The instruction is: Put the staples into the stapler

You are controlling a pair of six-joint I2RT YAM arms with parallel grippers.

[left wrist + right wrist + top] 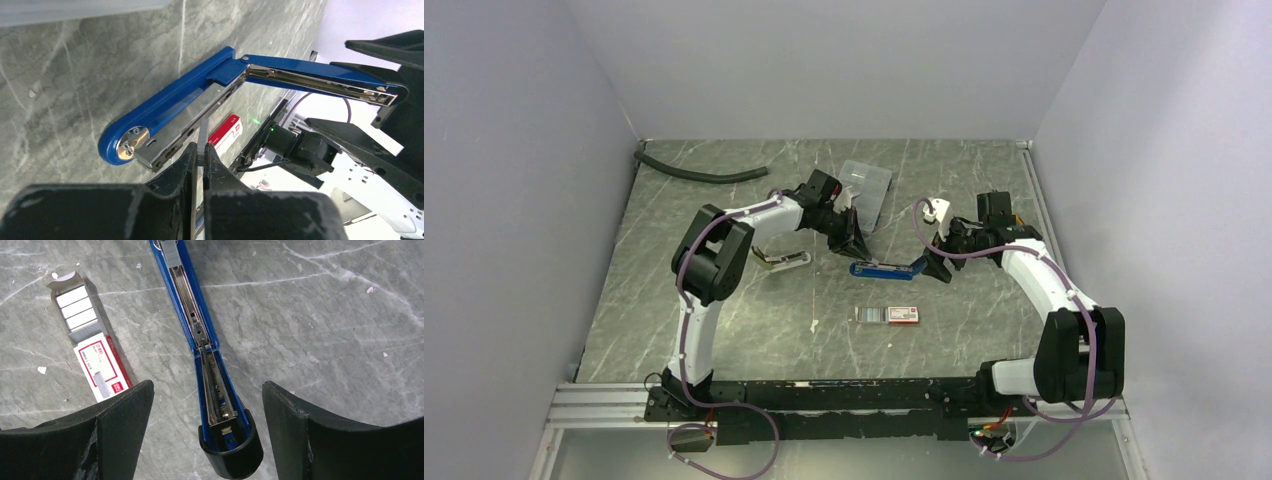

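Blue stapler [165, 97] lies open; left gripper [201, 152], pinched on a staple strip [202, 134], should align it with the channel [186, 130], while right gripper [206, 386] gapes wide, empty.

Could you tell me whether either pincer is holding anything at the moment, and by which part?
The left pincer pinches a strip of staples by one end; the right pincer is open, holding nothing.

Open desk [325, 315] beside the stapler [197, 330]; staple box [100, 370] near its other side, clear case [869, 180] seemingly farther off.
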